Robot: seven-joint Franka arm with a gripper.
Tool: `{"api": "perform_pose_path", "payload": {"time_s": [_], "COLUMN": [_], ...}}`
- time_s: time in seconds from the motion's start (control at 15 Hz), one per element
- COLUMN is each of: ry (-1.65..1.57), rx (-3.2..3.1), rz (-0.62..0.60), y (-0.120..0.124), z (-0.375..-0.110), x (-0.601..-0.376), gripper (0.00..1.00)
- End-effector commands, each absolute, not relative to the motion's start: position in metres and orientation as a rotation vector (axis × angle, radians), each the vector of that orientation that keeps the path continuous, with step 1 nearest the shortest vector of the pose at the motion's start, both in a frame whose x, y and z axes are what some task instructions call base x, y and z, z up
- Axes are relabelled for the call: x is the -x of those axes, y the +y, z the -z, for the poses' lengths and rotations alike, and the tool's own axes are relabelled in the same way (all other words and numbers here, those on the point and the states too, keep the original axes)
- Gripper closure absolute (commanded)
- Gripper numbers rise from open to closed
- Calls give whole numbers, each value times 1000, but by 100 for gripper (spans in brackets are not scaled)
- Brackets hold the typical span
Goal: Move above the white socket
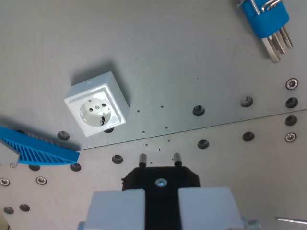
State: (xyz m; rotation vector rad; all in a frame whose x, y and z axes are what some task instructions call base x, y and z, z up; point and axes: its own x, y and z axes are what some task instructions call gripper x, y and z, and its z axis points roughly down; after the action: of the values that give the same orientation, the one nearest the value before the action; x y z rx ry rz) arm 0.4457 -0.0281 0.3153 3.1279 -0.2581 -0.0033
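The white socket (96, 111) is a square box with a round recessed face. It sits on the grey metal plate (192, 57), left of centre in the wrist view. My gripper (161, 199) is at the bottom centre, shut on a black plug (160, 178). The plug's two metal pins (142, 159) point away from me. The socket lies up and toward the wrist view's left of the plug pins, well apart from them. The fingers (117, 208) are pale grey blocks on either side of the plug.
A blue ribbed part (38, 149) lies at the left edge, just below the socket. A blue holder with metal keys (266, 21) is at the top right. Rows of bolt holes (198, 110) and a plate seam cross the middle.
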Motion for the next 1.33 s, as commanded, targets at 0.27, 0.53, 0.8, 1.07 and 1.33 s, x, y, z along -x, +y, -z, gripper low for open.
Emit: {"api": "perform_pose_path", "payload": {"time_s": [0.27,0.53,0.8,1.07,1.33], "ry": [-259,-246,-217,-177,-125], "rx": [-3128,-3129,-3131,-3134,-3137], "rz": [3,1,-8,-42,-87], "y": [-28,-28,-26,-23,-19], "z": [-315,-314,-310,-304,-293], "x": [-446,-445,-444,-442,-438], "gripper": [100,100,100,100,100]}}
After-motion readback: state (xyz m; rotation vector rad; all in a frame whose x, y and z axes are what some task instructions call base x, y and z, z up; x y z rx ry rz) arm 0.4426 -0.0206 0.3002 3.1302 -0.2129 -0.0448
